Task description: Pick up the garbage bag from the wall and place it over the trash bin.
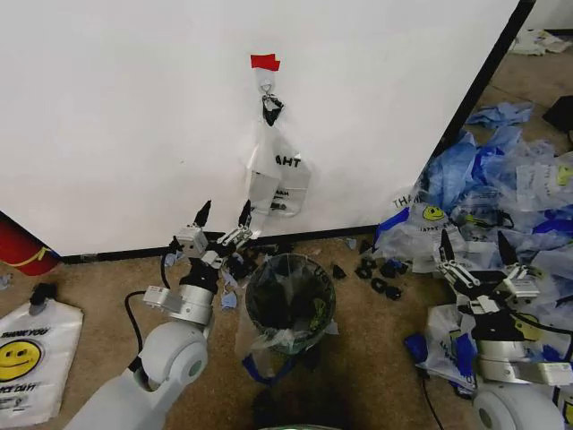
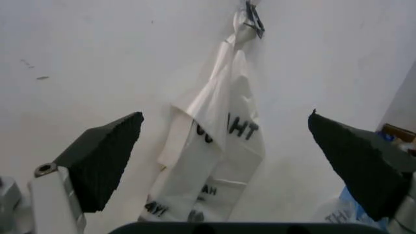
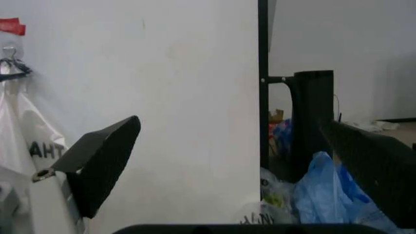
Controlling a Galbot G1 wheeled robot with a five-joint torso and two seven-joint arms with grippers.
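The trash bin [image 1: 289, 303] is a small round black mesh basket on the carpet in front of the wall [image 1: 134, 107]. A clear plastic bag with blue strips lies over the bin's rim and hangs down its front. My left gripper [image 1: 224, 215] is open just left of the bin, near the wall's base, holding nothing. It faces the garbage bag, a narrower clear bag [image 2: 221, 141] with "AHT" letters that hangs from a hook on the wall under red tape [image 1: 264, 62]. My right gripper [image 1: 474, 246] stands open and empty at the right, over loose bags.
A heap of clear and blue bags [image 1: 501, 179] covers the floor at the right, past the wall's black edge. Small black bits [image 1: 380, 273] lie right of the bin. A red cylinder [image 1: 22, 246] and an opaque white smiley bag [image 1: 27, 358] sit at the left.
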